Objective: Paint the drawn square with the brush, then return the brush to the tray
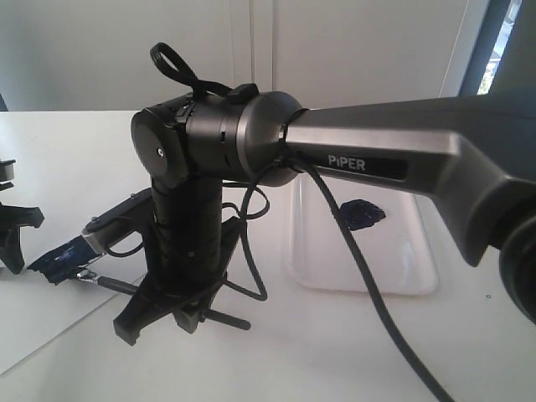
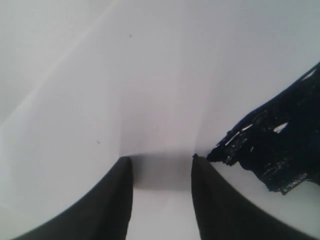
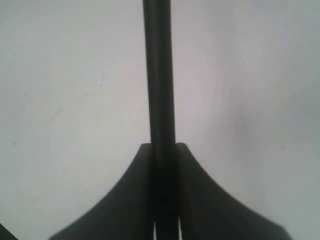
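On the white paper sheet (image 1: 50, 335) the drawn square (image 1: 57, 260) is filled with streaky blue-black paint; the left wrist view shows it (image 2: 280, 145) too. My right gripper (image 1: 163, 308) points down, shut on the black handle of the brush (image 1: 113, 286). The silver ferrule end lies low at the square's near edge, and the tail sticks out to the right. In the right wrist view the handle (image 3: 159, 75) runs straight out from the closed jaws of the right gripper (image 3: 163, 146). Beside the square, my left gripper (image 2: 162, 157) stands open on the paper, holding nothing.
The white tray (image 1: 419, 276) sits at the right on the table, with a dark paint blob (image 1: 362, 213) near its far end. My right arm (image 1: 377, 159) and its cable span the middle, above the tray. The left gripper (image 1: 12, 239) shows at the left edge.
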`<act>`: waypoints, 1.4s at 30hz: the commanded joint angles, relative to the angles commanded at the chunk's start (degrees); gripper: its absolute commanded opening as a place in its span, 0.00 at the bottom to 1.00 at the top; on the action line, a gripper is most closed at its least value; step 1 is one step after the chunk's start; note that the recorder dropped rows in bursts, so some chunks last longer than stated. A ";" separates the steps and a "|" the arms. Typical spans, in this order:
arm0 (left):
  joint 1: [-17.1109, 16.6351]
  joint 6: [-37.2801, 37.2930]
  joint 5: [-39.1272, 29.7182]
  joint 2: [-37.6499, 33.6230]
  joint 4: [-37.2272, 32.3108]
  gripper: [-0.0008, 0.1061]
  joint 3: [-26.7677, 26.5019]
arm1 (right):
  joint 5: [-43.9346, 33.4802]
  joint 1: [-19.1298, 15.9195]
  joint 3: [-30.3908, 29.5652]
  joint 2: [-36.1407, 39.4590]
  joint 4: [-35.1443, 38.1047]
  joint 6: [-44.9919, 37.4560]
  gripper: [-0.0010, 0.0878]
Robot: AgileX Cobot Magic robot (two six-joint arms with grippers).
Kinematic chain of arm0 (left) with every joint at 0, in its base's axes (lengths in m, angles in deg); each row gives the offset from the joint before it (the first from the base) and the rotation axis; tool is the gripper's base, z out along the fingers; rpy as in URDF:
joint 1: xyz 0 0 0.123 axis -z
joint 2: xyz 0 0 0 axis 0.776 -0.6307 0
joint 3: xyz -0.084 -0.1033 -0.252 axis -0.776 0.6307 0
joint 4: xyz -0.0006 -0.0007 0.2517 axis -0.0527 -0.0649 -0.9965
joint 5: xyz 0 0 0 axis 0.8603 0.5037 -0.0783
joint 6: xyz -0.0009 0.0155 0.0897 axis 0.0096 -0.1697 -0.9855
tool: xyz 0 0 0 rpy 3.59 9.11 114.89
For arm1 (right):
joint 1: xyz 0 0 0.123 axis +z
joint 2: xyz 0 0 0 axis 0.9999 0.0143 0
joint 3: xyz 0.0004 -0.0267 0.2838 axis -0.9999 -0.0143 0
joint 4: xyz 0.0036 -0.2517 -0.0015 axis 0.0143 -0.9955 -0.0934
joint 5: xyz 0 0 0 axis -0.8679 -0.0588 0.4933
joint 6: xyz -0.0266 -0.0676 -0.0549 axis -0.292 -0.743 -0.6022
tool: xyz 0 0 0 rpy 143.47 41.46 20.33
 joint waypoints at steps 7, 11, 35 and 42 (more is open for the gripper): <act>0.00 0.00 0.00 0.00 0.00 0.42 0.00 | 0.25 0.00 0.00 0.00 -0.84 1.35 0.01; 0.00 0.00 0.00 0.00 0.25 0.42 0.00 | 1.98 0.00 0.00 0.00 -1.20 2.42 0.01; -0.28 -3.96 -4.74 7.87 4.40 0.40 0.11 | 2.41 -0.26 0.00 0.00 -6.17 4.59 0.01; -0.17 -5.25 -8.20 10.49 8.27 0.40 1.01 | 1.94 -1.39 0.00 -0.74 -6.17 4.50 0.01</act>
